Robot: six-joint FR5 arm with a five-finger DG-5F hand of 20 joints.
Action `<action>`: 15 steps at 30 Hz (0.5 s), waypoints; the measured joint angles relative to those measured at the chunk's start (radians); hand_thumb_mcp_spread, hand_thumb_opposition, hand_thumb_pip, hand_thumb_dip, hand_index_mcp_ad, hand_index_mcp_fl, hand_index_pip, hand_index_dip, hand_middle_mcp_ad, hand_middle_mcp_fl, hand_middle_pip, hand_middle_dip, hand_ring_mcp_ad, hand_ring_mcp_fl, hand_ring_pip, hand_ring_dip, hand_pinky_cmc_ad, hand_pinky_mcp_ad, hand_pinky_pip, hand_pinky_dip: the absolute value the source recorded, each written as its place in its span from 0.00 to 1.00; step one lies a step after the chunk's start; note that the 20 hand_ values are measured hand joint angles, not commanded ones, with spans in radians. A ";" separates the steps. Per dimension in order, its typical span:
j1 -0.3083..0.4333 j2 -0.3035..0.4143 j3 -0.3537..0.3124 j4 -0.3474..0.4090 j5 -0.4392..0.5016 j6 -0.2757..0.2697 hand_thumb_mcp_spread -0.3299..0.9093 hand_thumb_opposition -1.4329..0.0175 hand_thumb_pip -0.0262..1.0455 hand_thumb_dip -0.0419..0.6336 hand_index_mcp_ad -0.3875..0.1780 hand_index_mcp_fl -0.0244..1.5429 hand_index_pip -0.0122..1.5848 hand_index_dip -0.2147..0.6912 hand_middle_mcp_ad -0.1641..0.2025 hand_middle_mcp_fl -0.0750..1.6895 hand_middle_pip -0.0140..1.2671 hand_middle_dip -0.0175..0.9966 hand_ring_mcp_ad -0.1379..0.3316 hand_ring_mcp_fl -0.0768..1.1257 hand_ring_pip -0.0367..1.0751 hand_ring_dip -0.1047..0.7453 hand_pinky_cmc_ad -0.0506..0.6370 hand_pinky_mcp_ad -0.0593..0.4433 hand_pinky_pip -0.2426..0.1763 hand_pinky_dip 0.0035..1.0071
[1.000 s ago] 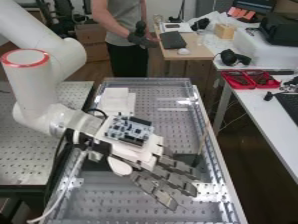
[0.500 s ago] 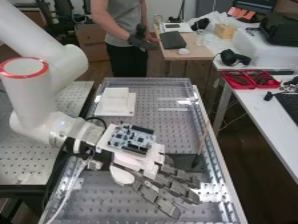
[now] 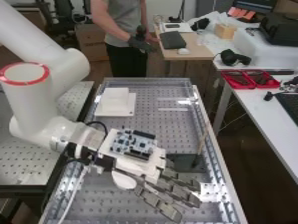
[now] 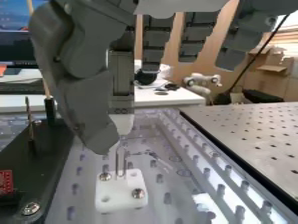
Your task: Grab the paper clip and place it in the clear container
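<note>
Approach in hand, pre-grasp by my reading. Paper clip (image 4: 117, 162) upright in white mount (image 4: 106, 191) on table (image 3: 90, 200), inboard of a long edge. Hand (image 3: 174, 191) just above it, fingers spread and fairly straight, nothing pinched. Next: align thumb, close on wire, lift clear. Since earlier frames, hand has shifted towards table's near end.

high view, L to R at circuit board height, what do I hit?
Arm → circuit board → thin upright stick → bench's side rail → white table.
</note>
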 joint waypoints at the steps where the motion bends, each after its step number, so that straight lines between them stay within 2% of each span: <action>1: 0.000 -0.001 0.001 -0.001 -0.001 -0.001 0.70 0.39 0.53 0.47 0.42 0.27 0.85 0.42 0.34 0.09 0.11 0.17 0.48 0.07 0.13 0.19 0.50 0.58 0.59 0.14; 15: -0.015 -0.022 0.018 -0.017 -0.015 -0.006 0.70 0.38 0.53 0.47 0.42 0.29 0.87 0.42 0.35 0.10 0.11 0.18 0.48 0.07 0.13 0.21 0.50 0.58 0.59 0.14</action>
